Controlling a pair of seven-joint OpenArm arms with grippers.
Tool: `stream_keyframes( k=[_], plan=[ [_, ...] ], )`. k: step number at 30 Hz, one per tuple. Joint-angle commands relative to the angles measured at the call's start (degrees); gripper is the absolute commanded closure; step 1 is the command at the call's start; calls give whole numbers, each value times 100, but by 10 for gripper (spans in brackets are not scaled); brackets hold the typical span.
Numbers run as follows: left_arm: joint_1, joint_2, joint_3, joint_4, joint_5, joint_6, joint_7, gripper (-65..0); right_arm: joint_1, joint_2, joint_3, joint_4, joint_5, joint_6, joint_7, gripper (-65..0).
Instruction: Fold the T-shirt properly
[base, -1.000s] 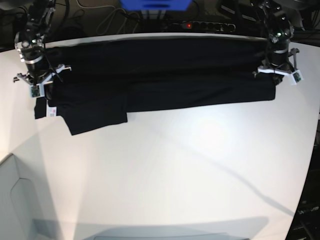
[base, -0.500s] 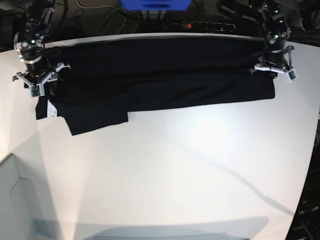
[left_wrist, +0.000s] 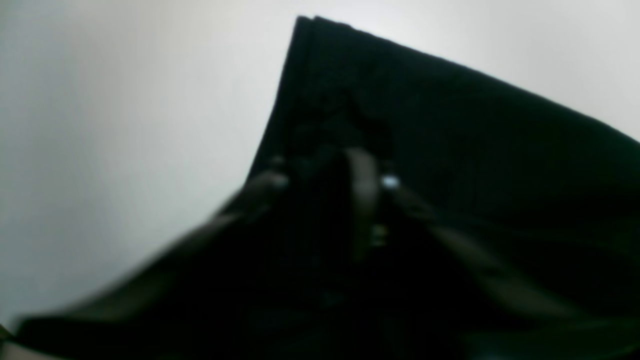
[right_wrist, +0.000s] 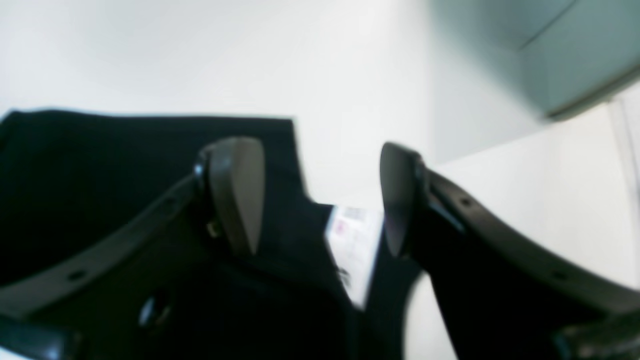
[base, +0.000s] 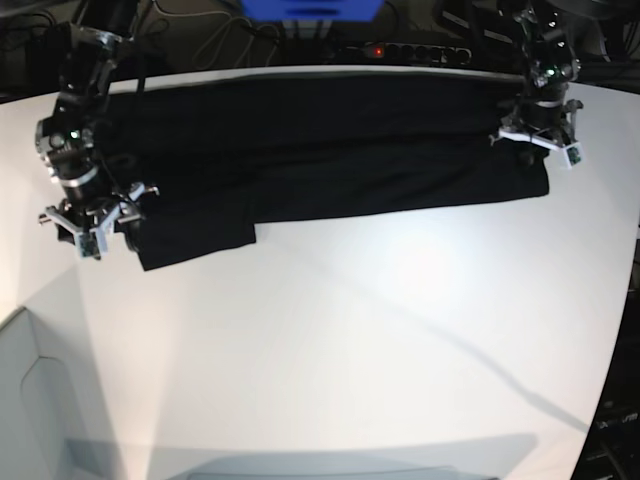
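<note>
The black T-shirt (base: 320, 150) lies as a long band across the back of the white table (base: 350, 330), with a sleeve part (base: 195, 235) sticking out toward the front at the left. My right gripper (base: 92, 222) is open just above the shirt's left end. In the right wrist view, the right gripper (right_wrist: 315, 200) straddles black cloth (right_wrist: 100, 190) and the small white label (right_wrist: 352, 250). My left gripper (base: 533, 145) is over the shirt's right end. In the left wrist view, the left gripper (left_wrist: 320, 185) is a dark blur against the cloth (left_wrist: 475, 150). The print is hidden.
A power strip (base: 410, 50), a blue box (base: 310, 8) and cables lie behind the table's back edge. A grey panel (base: 30, 400) stands at the front left corner. The table's right edge curves in at the far right.
My right gripper has moved toward the front along the shirt's left end and now covers the label. My left gripper has shifted slightly toward the back. The shirt lies as before.
</note>
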Motion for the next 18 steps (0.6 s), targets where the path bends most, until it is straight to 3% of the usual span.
stream_keyframes(
  k=[1, 3, 11, 18],
  plan=[
    [22, -43, -35, 91, -19, -20, -102, -269, 256, 78, -57, -111, 60, -30, 56, -378],
    [22, -43, -35, 82, -2, -20, -102, -303, 634, 78, -189, -595, 60, -30, -58, -378],
    [31, -60, -44, 73, 7, -20, -102, -297, 1531, 157, -338, -2441, 51, -39, -32, -379],
    [13, -60, -44, 65, 16, -20, -102, -298, 1610, 166, -338, -2898, 51, -39, -23, -364]
  ],
)
